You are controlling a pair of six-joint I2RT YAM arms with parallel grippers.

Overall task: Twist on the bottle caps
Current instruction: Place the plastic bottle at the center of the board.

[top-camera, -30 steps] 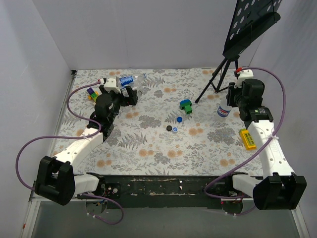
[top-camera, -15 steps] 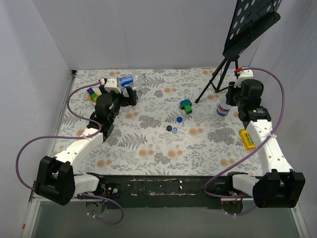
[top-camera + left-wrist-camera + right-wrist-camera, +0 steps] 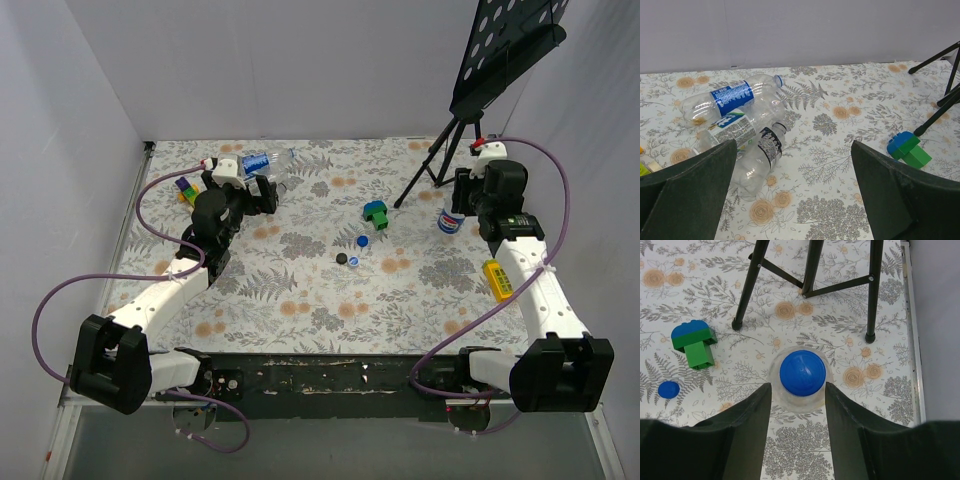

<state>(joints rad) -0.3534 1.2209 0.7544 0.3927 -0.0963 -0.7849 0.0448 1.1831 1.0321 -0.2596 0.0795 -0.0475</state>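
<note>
3 clear bottles [image 3: 732,97] lie far-left, 1 upright w/ blue cap [image 3: 802,371]; loose caps [image 3: 363,241] mid-table.

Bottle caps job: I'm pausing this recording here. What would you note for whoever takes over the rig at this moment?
Left gripper: open, empty, near the lying bottles.
Right gripper: straddles the upright bottle; whether it grips is unclear.
Done: the upright bottle wears its fitted cap; tightness cannot be judged.
Left: blue-label bottle, green-label bottle and black-label bottle lie far left. Loose blue cap, black cap and paler cap sit mid-table.
</note>
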